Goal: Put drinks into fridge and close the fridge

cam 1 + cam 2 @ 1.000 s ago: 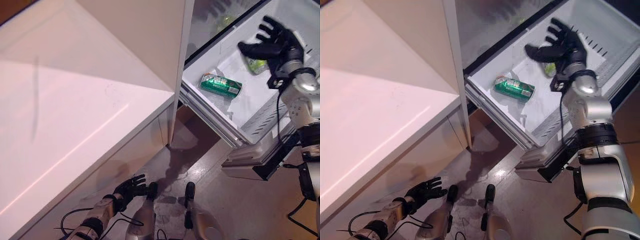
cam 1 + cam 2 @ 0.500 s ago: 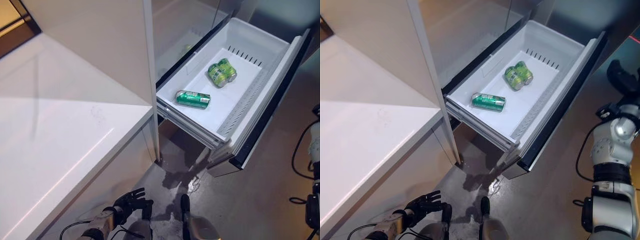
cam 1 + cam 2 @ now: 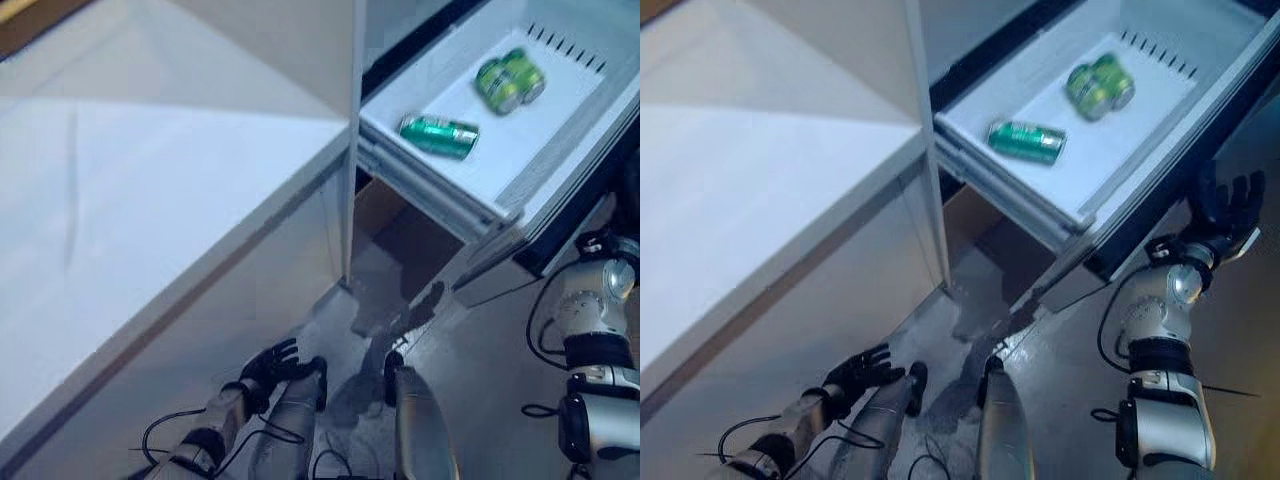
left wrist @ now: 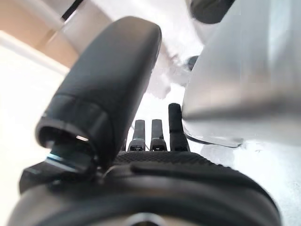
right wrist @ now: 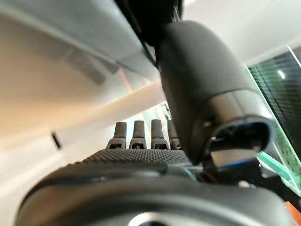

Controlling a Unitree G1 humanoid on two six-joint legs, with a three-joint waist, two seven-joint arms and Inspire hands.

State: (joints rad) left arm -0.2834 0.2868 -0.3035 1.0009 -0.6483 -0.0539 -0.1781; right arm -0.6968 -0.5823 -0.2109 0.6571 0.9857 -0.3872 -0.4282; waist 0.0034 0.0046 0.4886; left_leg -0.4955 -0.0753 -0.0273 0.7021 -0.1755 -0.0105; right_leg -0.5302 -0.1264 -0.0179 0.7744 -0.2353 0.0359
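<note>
The white fridge drawer (image 3: 560, 150) stands pulled open at the upper right. A green can (image 3: 439, 135) lies on its side near the drawer's front. More green cans (image 3: 511, 81) lie together farther back; they also show in the right eye view (image 3: 1099, 86). My right hand (image 3: 1227, 205) is open and empty, its fingers spread, just outside the drawer's dark front panel (image 3: 1160, 225). In the right wrist view its fingers (image 5: 141, 136) are straight. My left hand (image 3: 272, 362) hangs low by the floor, open and empty, fingers (image 4: 153, 134) straight.
A white counter (image 3: 130, 220) fills the left side, with a white upright panel (image 3: 358, 120) between it and the fridge. The grey floor (image 3: 480, 380) lies below the drawer. The open drawer juts out over the floor beside my right arm.
The camera has shifted, so the whole scene has moved. My right hand has come away from inside the drawer, where it hovered over the cans, down to the outside of the drawer's front.
</note>
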